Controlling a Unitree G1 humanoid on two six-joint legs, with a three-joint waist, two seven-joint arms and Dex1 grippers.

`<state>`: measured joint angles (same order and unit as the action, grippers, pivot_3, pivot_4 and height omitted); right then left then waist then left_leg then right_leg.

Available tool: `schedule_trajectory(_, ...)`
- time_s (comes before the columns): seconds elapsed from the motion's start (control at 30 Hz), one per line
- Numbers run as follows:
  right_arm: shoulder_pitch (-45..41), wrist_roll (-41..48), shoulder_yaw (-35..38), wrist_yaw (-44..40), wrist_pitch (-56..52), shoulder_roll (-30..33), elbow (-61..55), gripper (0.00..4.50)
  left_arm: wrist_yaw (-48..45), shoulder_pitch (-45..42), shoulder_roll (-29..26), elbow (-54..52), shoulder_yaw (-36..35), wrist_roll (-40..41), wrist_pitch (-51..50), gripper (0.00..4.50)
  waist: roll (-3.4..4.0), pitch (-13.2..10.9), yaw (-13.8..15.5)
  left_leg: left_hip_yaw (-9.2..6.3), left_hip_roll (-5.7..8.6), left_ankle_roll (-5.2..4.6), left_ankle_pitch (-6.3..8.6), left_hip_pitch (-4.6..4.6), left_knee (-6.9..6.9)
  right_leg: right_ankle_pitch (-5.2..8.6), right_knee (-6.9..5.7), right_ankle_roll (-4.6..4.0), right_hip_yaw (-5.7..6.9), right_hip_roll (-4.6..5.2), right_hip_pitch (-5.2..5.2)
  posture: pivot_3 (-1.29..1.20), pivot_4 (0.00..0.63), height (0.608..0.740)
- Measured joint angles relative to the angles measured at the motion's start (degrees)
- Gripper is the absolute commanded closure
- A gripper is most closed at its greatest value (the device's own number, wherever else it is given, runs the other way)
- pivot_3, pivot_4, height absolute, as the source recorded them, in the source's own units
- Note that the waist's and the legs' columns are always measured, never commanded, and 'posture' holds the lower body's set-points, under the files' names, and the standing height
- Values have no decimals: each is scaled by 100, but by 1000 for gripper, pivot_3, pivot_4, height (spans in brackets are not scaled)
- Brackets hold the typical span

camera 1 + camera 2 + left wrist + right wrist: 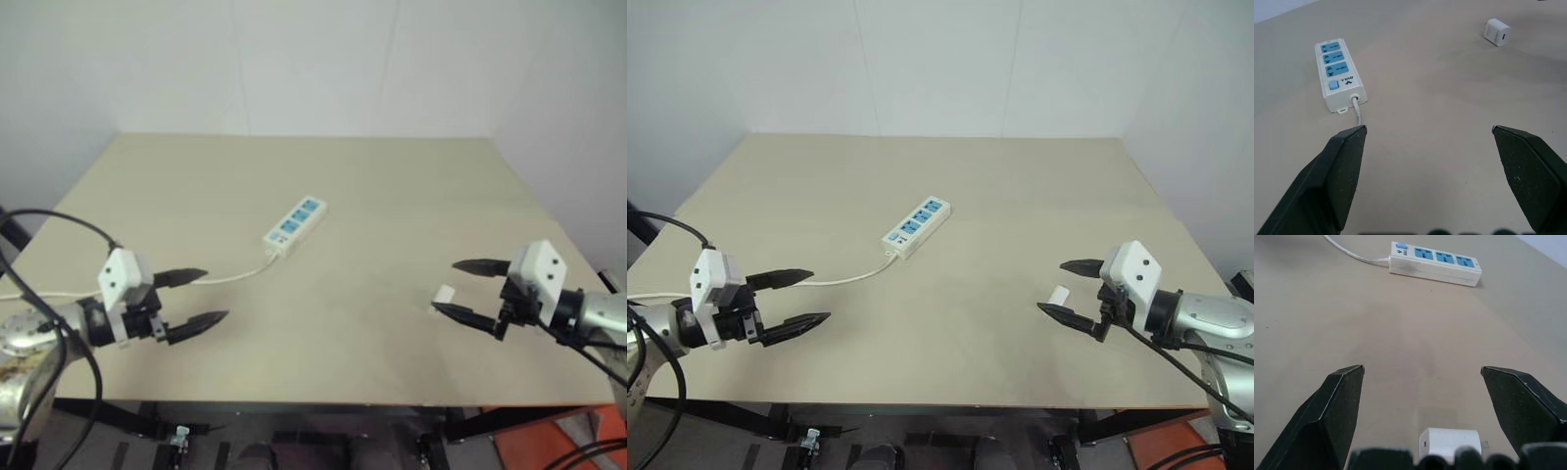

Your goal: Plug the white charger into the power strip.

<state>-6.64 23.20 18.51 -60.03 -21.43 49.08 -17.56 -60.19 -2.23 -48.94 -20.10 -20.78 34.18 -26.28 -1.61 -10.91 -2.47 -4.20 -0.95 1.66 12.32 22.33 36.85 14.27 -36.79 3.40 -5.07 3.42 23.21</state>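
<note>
Table: I see a plain beige table (1019, 196) against white walls, carrying the task's things.

Power strip: the power strip (917, 227) lies flat near the middle of the table, set diagonally, its three blue socket faces upward. All three sockets look empty to me.

Switch end: the small blue switch sits at the strip's nearer end, where the thin white cord (847, 277) leaves it and runs off toward my left side across the table.

White charger: the white charger (1058, 294) lies on the table on my right side, well apart from the strip — not plugged in. In the right wrist view it sits low between the two black fingers, close to the claw's base, resting on the table surface; I cannot tell whether anything touches it.

Right claw: my right claw (1070, 288) stands wide open, pointing inward toward the centre, one finger on each side of the charger, gripping nothing.

Left claw: my left claw (805, 298) is also spread wide and empty, near the front left of the table, pointing inward — the strip's cord end lies ahead of it, well apart.
</note>
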Motion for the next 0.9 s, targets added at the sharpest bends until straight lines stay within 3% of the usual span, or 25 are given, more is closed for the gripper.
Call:
schedule_trajectory(0.27, 16, 0, 0, 75, 0, 15, -23, 0, 34, -210, 103, 133, 205, -58, 44, 35, 0, 0, 1, 0, 0, 0, 0, 0, 0, 0, -1, 0, 0, 0, 0, 0, 150, 740)
schedule_trajectory(0.37, 21, -3, -7, 136, 0, 16, -47, 0, 539, -637, 179, 384, 541, -475, -18, 35, 0, 0, 14, -2, 2, 0, 0, -2, 2, -1, -3, 2, 0, -1, -4, 0, 150, 740)
schedule_trajectory(0.6, -92, -11, -188, 240, 4, 16, -105, 0, 1454, -2359, 794, 1717, 1766, -1498, -239, 35, -3, 2, 40, -5, 8, -1, -1, 6, 8, -17, 1, -12, 1, 0, -3, 0, 150, 740)
schedule_trajectory(0.83, -116, -12, -220, 396, 6, 14, -262, 0, 1817, -3798, 1684, 3932, 2696, -2425, -258, 35, -4, 2, 19, -7, 12, -1, -1, 6, 9, -25, -3, -23, 1, 0, -3, 0, 150, 740)
schedule_trajectory(0.9, -111, -6, -222, 412, 6, 13, -338, 0, 1927, -4020, 1955, 4555, 2842, -2622, -241, 419, -4, 2, 7, -7, 12, -1, -1, 7, 9, -25, -3, -23, 1, 0, -2, 0, 150, 740)
